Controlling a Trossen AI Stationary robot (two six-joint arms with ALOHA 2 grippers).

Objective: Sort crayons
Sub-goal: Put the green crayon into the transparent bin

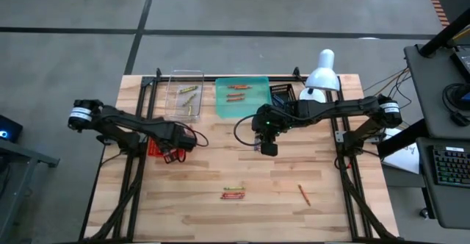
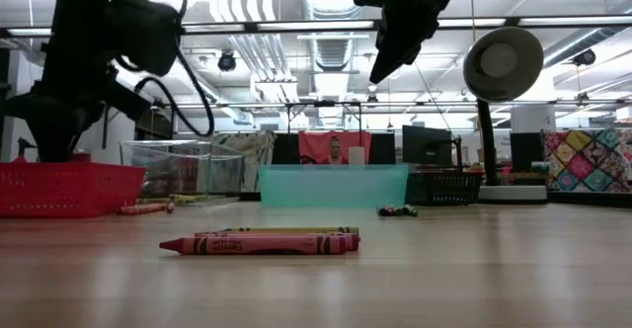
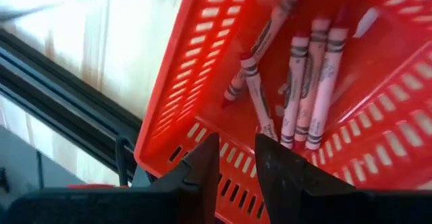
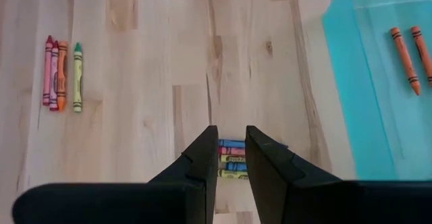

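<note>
My left gripper stands open just above the red mesh basket at the table's left. Several red crayons lie on the basket's floor. My right gripper hangs nearly closed, high over the table's middle. A small bunch of blue, red and yellow crayons lies on the wood right below it. Another row of crayons lies flat near the front edge, with a single orange crayon to its right.
At the back stand a clear tray holding yellow-green crayons, a teal tray holding orange crayons, a black basket and a white lamp. One loose crayon lies beside the red basket.
</note>
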